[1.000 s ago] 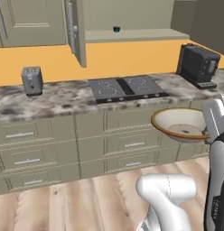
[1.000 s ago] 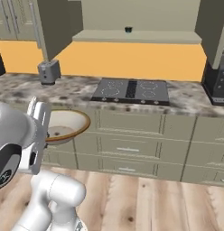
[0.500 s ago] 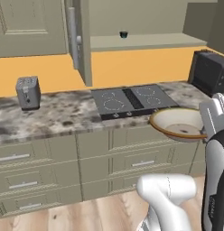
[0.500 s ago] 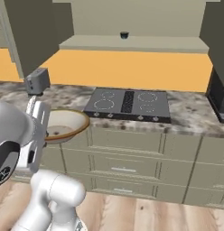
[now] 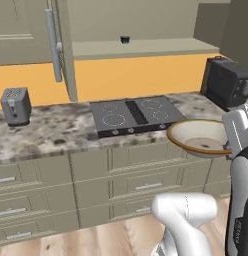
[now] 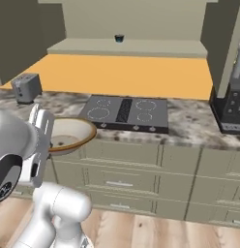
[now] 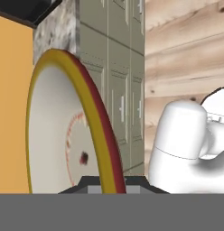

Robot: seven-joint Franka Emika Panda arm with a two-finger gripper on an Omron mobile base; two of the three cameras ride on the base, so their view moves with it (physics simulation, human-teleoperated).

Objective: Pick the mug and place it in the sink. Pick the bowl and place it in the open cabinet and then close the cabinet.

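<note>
The hand [image 7: 106, 184] apparently grips the bowl [image 7: 59, 135] rim, beside grey-green drawers [image 7: 118, 81].

Both base views face the hob [image 5: 136, 115] (from opposite sides) — hand view hugs the bowl [image 7: 64, 131].

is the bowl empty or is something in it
Empty. The bowl, held by its rim in the fingers, shows only its bare cream inside with the faint reddish ring.

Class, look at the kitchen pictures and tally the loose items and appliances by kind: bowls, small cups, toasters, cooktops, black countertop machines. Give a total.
Cream bowls with orange-brown rim: 1
Tiny dark cups on the shelf: 1
Grey toasters: 1
Dark four-ring cooktops: 1
Black countertop machines: 1
Total: 5
</note>
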